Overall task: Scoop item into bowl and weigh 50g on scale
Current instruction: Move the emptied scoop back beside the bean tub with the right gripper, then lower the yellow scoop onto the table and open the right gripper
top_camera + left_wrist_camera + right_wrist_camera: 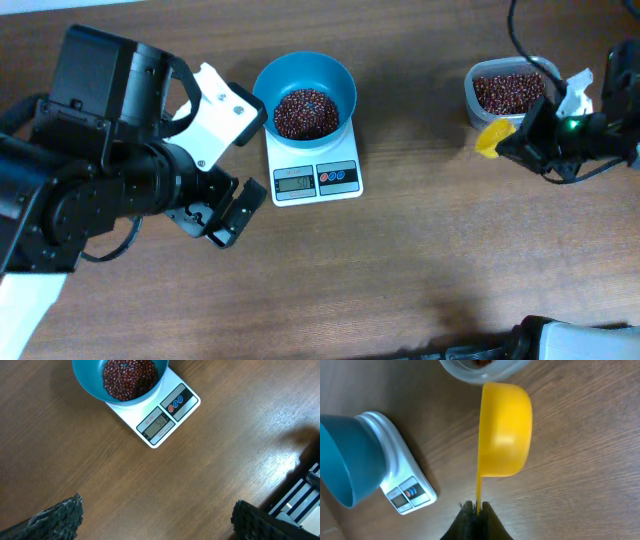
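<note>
**Right and left arms at the close of a weighing cycle.** The fingers point(466, 517) of the right gripper point(476, 509) are pressed together on the thin handle of the yellow scoop point(505, 430). The scoop is held on its side just in front of the clear tub point(470, 371). Only its outer wall faces the wrist camera, so whether it carries anything cannot be told.

The red-brown beans point(306, 112) form a mound covering the floor of the teal bowl point(338, 72). The bowl sits on the rear of the white kitchen scale point(318, 182) and overhangs the platform on both sides. In front of the bowl, the grey display point(159, 423) is lit and the red and blue buttons point(175, 405) are uncovered. The digits read 50.

A second supply of beans remains in the tub, well to the right of the scale on the wooden table point(420, 260). The scoop hangs beside the tub's near corner.

The left gripper point(157, 522) hovers over bare table to the left of the scale. Its padded fingers point(60, 519) are spread wide and hold nothing.

*Progress, as judged:* beans have been transferred and the bowl is on the scale, so the scooping appears largely done. What is left is to confirm the reading against the target and, if it is off, to add or remove a few beans.
</note>
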Controlling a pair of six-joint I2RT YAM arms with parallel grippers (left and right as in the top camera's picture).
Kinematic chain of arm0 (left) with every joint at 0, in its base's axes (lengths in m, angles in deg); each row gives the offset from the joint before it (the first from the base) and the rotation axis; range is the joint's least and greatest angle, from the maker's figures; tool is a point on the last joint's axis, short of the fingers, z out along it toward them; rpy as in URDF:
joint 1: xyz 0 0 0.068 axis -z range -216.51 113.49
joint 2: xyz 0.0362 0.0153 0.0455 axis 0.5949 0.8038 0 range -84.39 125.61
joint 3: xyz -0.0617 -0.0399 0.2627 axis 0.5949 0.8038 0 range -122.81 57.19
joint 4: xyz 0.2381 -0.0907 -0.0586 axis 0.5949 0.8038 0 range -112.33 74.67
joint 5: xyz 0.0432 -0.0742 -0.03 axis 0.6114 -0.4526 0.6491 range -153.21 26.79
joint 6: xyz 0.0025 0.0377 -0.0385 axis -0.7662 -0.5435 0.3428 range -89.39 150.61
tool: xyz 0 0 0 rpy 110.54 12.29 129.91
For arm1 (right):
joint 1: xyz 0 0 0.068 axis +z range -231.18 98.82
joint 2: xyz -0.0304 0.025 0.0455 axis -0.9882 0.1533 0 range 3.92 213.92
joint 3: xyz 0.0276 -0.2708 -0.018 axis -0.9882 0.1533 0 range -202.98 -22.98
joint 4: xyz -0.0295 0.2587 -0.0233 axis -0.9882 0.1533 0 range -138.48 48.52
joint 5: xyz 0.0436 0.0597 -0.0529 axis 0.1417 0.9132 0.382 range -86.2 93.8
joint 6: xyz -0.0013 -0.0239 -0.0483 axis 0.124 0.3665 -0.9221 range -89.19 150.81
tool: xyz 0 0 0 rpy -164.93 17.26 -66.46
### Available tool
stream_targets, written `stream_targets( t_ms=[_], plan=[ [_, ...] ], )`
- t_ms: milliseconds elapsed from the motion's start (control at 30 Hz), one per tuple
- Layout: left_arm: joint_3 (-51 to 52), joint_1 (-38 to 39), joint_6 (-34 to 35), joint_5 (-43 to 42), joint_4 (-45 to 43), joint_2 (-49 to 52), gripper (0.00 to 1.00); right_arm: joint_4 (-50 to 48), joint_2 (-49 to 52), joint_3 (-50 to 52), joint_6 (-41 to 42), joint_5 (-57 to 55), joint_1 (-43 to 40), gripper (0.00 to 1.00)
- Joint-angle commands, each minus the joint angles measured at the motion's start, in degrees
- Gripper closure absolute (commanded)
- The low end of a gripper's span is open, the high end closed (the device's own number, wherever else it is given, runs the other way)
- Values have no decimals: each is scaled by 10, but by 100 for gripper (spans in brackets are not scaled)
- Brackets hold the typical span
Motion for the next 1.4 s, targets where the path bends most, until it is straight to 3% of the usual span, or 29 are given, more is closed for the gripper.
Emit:
stream_targets(
  t_ms=[0,167,267,533,633,767,833,933,967,1133,1300,1367],
  plan=[
    [2,1,-9,0,-1,0,1,-43,0,33,7,-12,0,90],
    [2,1,-9,0,-1,0,1,-83,0,82,22,13,-1,91],
    [2,1,-9,0,-1,0,1,-123,0,98,-5,95,0,91],
    [2,1,-9,0,-1,0,1,-70,0,111,-7,-17,-1,90],
    [2,1,-9,0,-1,0,1,-68,0,111,-7,-31,-1,77],
    [2,1,-9,0,-1,0,1,-57,0,111,-7,-57,-1,70],
    [2,1,-9,0,-1,0,1,-39,0,111,-7,-81,-1,54],
    [2,1,-9,0,-1,0,1,-27,0,111,-7,-87,-1,6],
    [2,1,-9,0,-1,0,1,-27,0,111,-7,-92,-1,1],
    [2,1,-9,0,-1,0,1,-19,-4,78,-7,-135,-1,1],
    [2,1,-9,0,-1,0,1,71,-45,-75,-30,-108,0,1],
    [2,1,-9,0,-1,0,1,85,-85,-167,-69,-22,-1,1]
  ],
)
